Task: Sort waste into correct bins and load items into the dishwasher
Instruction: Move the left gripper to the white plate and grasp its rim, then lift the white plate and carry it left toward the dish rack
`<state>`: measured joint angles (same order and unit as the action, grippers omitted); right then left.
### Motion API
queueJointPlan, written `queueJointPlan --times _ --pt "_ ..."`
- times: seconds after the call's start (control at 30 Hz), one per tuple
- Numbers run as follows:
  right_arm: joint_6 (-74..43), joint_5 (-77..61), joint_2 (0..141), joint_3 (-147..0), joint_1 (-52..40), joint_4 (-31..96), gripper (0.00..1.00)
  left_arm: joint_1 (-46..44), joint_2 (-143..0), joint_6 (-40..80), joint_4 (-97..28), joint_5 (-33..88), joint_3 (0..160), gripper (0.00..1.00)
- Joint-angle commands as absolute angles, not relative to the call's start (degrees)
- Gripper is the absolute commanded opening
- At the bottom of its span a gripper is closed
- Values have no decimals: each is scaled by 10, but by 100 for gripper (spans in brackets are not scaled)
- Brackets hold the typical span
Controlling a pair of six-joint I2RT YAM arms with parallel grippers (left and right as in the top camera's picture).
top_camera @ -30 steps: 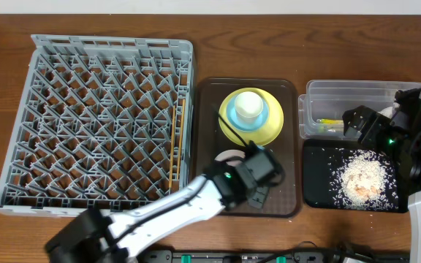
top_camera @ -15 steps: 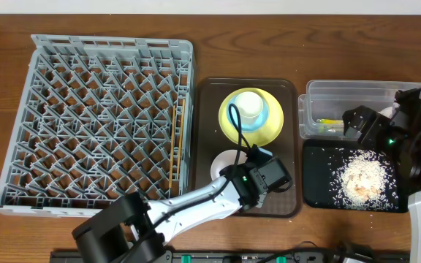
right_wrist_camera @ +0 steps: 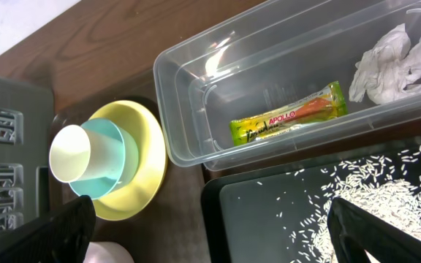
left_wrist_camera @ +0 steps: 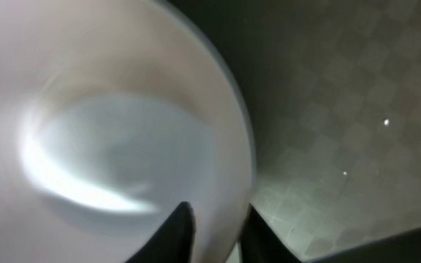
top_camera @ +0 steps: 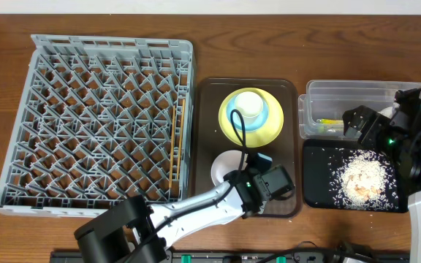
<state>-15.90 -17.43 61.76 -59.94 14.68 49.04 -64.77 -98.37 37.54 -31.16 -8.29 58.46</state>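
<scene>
The left gripper (left_wrist_camera: 216, 234) has just pushed in and narrowed: its fingers are closing on the rim of the white bowl (left_wrist_camera: 108, 139), one inside, one outside (lifting it rackward looks next). The right gripper (right_wrist_camera: 210, 234) hangs spread wide, empty.

white bowl (left_wrist_camera: 108, 139): blurred in your left wrist view, cut by its edges.
left gripper (top_camera: 258, 184): hides the bowl's near side from you overhead.
</scene>
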Motion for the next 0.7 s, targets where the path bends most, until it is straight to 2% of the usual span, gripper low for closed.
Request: queueJointPlan --times 0.0,0.37,0.6,0.67 --pt "-156 -180 615 -605 149 491 99 -649 -989 383 -314 -97 583 19" --pt "-156 -180 615 -605 149 491 99 -649 -990 428 -327 -97 570 24" --pt "-156 -180 615 -605 149 491 99 -649 -990 428 -325 -97 565 23" --pt "-156 -180 615 -605 149 491 99 -649 -990 427 -325 -97 565 19"
